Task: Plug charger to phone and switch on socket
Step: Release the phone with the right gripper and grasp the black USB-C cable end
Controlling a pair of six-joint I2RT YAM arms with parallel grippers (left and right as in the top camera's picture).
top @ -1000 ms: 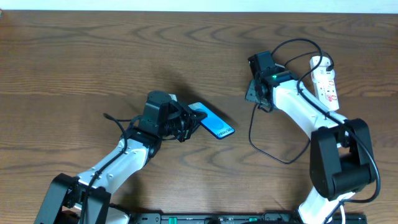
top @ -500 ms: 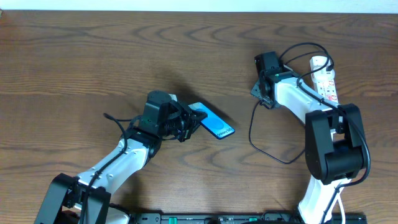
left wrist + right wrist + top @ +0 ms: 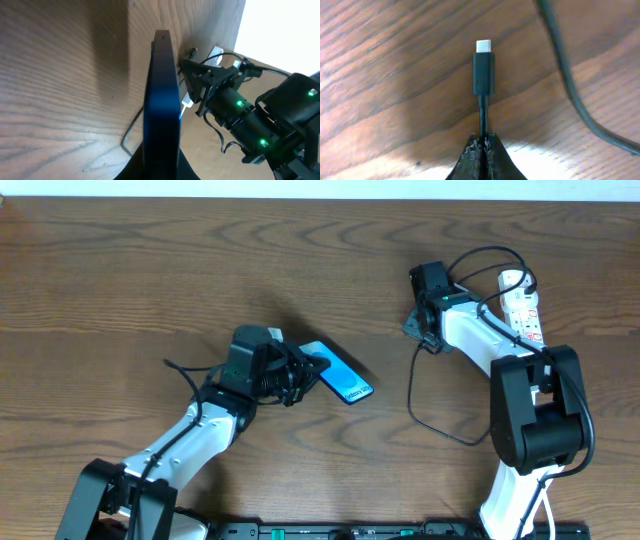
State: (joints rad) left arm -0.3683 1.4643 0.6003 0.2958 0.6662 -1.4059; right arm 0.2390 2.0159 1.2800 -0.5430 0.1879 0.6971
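The phone (image 3: 340,375), with its cyan screen, is held by one long side in my left gripper (image 3: 300,372), which is shut on it. In the left wrist view the phone (image 3: 161,100) shows edge-on between the dark fingers (image 3: 137,167). My right gripper (image 3: 420,332) is shut on the charger's thin black cable (image 3: 412,395), just behind the plug. The black plug with its pale tip (image 3: 483,72) sticks out ahead of the closed right gripper (image 3: 482,142), just over the wood. The white socket (image 3: 526,315) lies at the far right with the white adapter (image 3: 512,280) on its far end.
The charger cable loops over the table between the arms (image 3: 440,430), and another stretch crosses the right wrist view (image 3: 560,65). The right arm with its green lights (image 3: 250,125) stands close beyond the phone. The table's far edge (image 3: 320,198) meets a pale wall.
My right gripper has closed on the charger cable behind the plug after shifting slightly right. The left gripper and phone have shifted slightly left.
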